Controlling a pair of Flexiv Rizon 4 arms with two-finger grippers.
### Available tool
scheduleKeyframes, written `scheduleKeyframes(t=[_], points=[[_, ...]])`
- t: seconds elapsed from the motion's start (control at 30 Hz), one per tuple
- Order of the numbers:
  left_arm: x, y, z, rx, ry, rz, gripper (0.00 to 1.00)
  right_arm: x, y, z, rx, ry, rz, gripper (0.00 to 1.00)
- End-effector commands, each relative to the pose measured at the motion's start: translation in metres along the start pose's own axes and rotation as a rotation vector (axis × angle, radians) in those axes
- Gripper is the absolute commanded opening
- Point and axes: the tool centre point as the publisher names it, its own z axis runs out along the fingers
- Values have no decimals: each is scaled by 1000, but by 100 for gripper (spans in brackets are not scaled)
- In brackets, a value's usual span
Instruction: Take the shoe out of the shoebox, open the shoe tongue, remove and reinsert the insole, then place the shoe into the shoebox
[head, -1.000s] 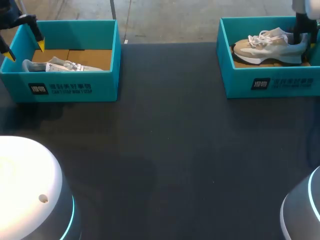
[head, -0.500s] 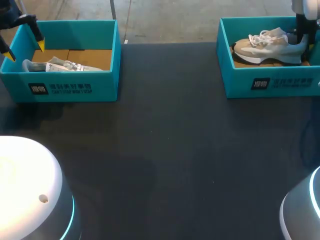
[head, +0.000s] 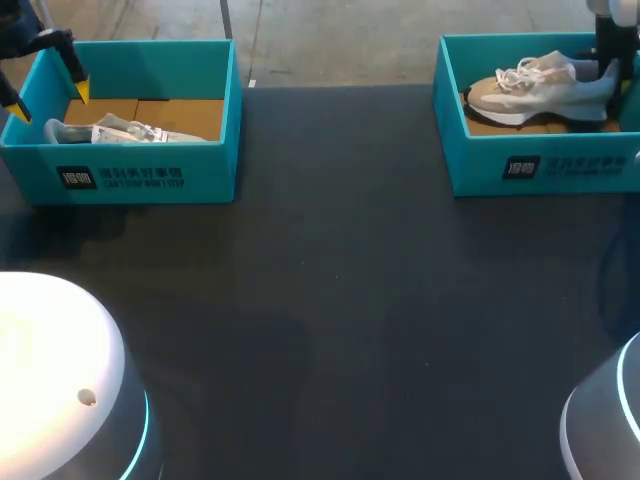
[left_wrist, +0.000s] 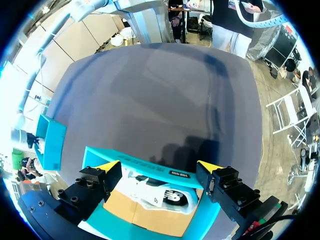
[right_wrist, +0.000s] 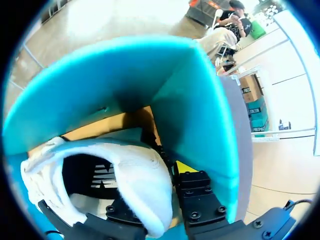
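Upper right of the frame: the right claw (head: 606, 78) went down into the teal shoebox (head: 540, 165) and pinched the heel of the beige-white shoe (head: 535, 88), one finger inside the collar, the other outside. The shoe was in this box, toe toward frame left. Upper left: the left claw (head: 48, 98) hung spread wide above a 2nd box (head: 130, 175) w/ another shoe (head: 115, 130) lying in it, not touching it. Both boxes stood on the dark tabletop (head: 340, 300), well apart.

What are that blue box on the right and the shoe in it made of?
The right shoebox looks like matte teal-printed cardboard: thin stiff walls, bare brown floor. The shoe seems fabric, perhaps suede-like panels, with laces and a smooth white sole, likely foam or rubber.
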Motion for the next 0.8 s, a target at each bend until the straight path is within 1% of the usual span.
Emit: scheduleKeyframes(t=[0.03,0.57,0.8], points=[[1,-1,1,-3,0,1,100,-14,-6,-23,-1,16,6,0],[1,-1,1,-3,0,1,100,-37,-19,-79,-61,13,9,0],[1,-1,1,-3,0,1,100,-46,-22,-114,-91,31,6,0]])
